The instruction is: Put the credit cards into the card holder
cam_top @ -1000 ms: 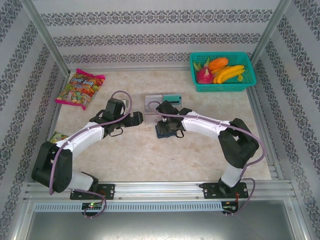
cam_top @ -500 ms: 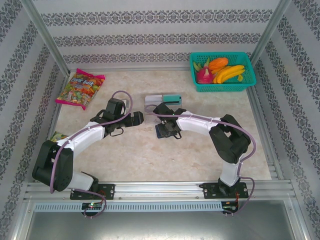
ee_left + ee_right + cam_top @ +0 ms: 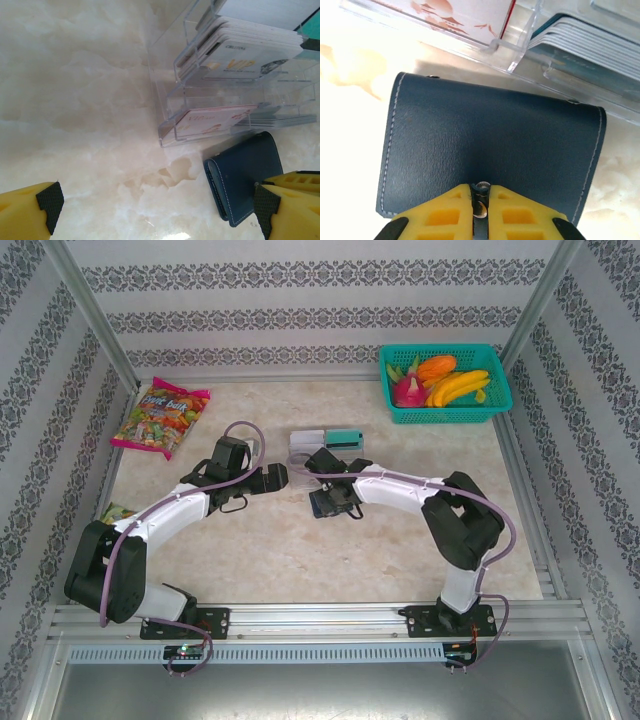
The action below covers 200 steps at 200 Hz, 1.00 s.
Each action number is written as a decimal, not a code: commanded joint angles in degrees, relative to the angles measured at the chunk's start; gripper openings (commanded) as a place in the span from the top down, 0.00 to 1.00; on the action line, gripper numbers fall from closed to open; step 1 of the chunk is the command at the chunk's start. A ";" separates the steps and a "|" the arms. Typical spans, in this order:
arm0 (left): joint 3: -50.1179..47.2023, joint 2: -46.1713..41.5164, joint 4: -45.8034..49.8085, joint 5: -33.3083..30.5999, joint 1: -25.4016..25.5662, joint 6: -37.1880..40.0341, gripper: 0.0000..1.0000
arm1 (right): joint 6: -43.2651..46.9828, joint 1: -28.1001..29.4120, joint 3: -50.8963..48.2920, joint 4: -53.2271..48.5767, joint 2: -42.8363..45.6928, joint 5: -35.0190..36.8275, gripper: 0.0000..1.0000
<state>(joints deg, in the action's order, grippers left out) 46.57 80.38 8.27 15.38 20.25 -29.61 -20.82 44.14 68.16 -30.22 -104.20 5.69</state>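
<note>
Currently right gripper (image 3: 480, 194) clenched on snap tab (image 3: 480, 187) of card holder (image 3: 490, 140), closed on table beside clear rack (image 3: 167, 131) of credit cards (image 3: 250, 47); presumably to open flap. Left gripper (image 3: 157, 207) spread, empty.

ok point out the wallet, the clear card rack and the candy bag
wallet (image 3: 490, 145): right wrist view, middle of its cover
clear card rack (image 3: 167, 134): left wrist view, near corner wall
candy bag (image 3: 160, 418): top view, middle

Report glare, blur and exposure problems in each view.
Right wrist: card holder sharp, stitching crisp; table at left blown out white. Left wrist: glare patch on the table at the bottom edge; clear card rack throws reflections. Top external: even, soft light, no hard shadows.
</note>
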 commanded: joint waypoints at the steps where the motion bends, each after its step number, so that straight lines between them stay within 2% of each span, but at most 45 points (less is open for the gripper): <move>1: -0.48 -1.31 0.14 4.13 0.49 0.86 0.00 | 4.27 0.47 -1.86 1.70 4.53 -1.85 0.90; 52: -2.84 -3.65 -2.88 7.52 0.76 -0.72 0.00 | 8.43 -0.90 -8.66 9.46 13.59 -4.88 0.88; 109: -0.61 -0.27 -3.86 11.66 3.56 0.84 0.03 | 10.51 -3.23 -11.82 14.36 20.90 -10.01 0.89; 162: 1.19 1.73 -5.28 12.47 3.67 0.12 0.05 | 12.85 -7.87 -14.38 16.96 26.65 -21.71 0.87; 200: 1.59 3.33 -6.82 15.73 3.71 -1.18 0.07 | 12.51 -9.47 -14.73 18.69 28.27 -26.75 0.88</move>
<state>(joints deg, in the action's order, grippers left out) 46.63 82.65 3.97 27.92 23.31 -30.02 -9.17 35.51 53.91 -14.72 -78.00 -14.85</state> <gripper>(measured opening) 0.933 0.124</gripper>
